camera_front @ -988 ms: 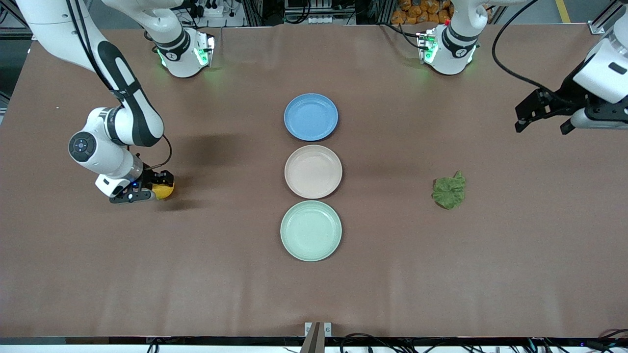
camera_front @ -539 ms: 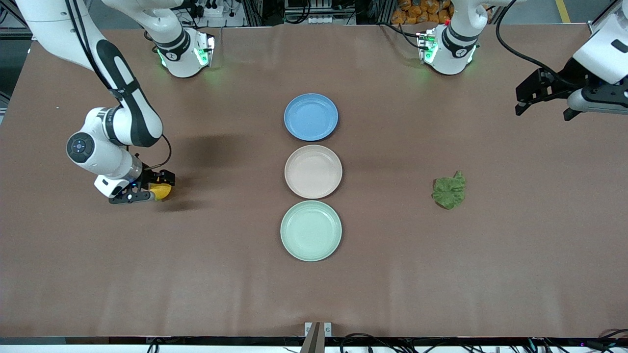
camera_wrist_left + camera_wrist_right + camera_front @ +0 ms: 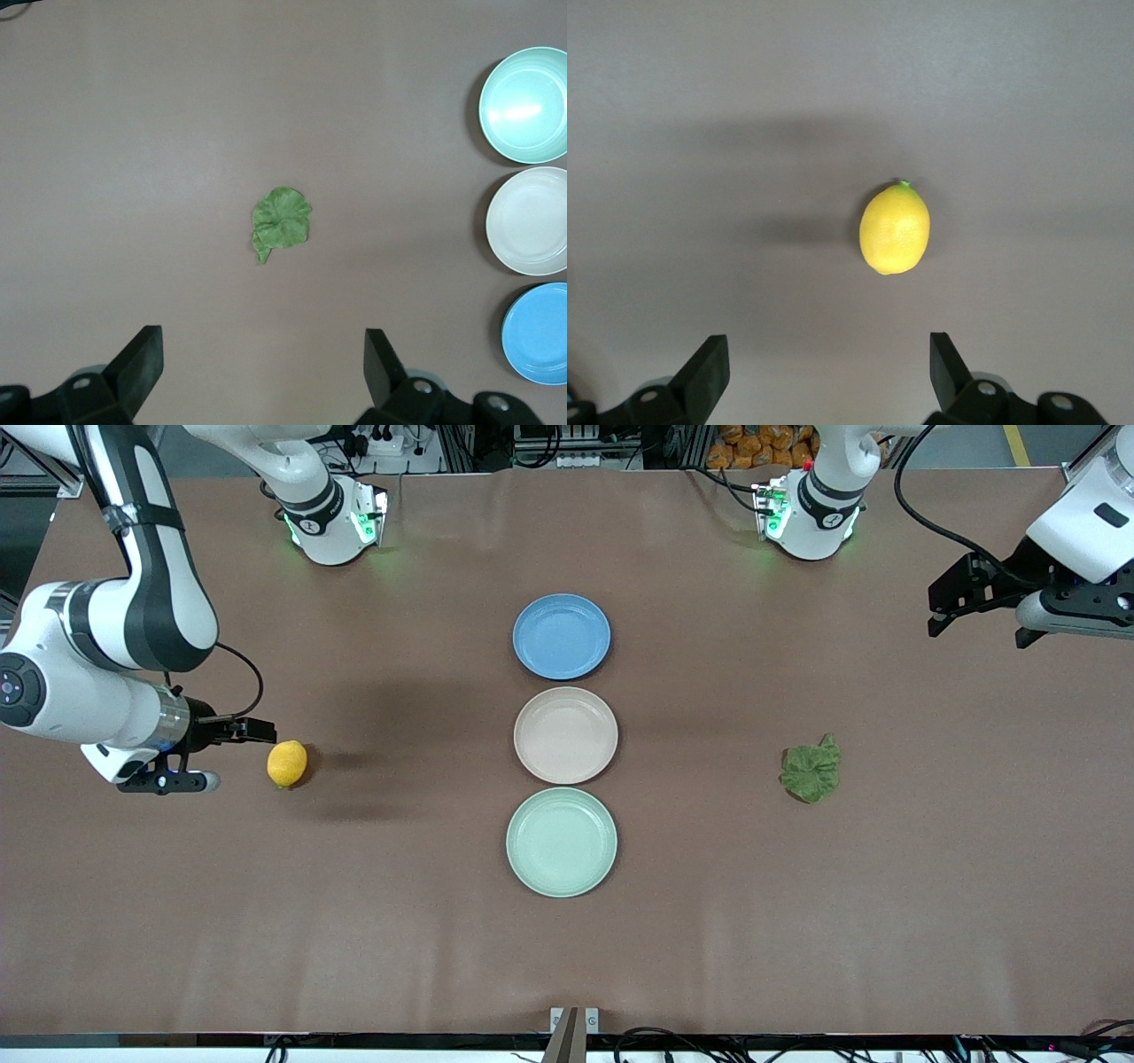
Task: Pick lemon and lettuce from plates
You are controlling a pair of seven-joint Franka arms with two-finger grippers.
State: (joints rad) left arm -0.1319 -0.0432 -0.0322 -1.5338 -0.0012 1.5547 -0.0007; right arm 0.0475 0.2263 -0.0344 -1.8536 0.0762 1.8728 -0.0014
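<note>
The lemon [image 3: 287, 763] lies on the bare table toward the right arm's end, on no plate. It also shows in the right wrist view [image 3: 895, 227]. My right gripper [image 3: 237, 756] is open and empty, well above the lemon and apart from it [image 3: 828, 350]. The lettuce [image 3: 811, 772] lies on the table toward the left arm's end; the left wrist view shows it too [image 3: 281, 223]. My left gripper [image 3: 979, 627] is open and empty, high over the table's end [image 3: 263, 350]. The beige-pink plate [image 3: 565, 735] and the mint green plate [image 3: 561, 841] hold nothing.
A blue plate [image 3: 561, 636] sits farther from the front camera than the beige-pink plate, in one row with both. All three also show in the left wrist view: mint [image 3: 527, 104], beige-pink [image 3: 532, 221], blue [image 3: 536, 332]. The arms' bases stand along the table's back edge.
My right gripper has opened, let go of the lemon and risen nearly straight up. The lemon stays on the table. The left gripper has risen slightly.
</note>
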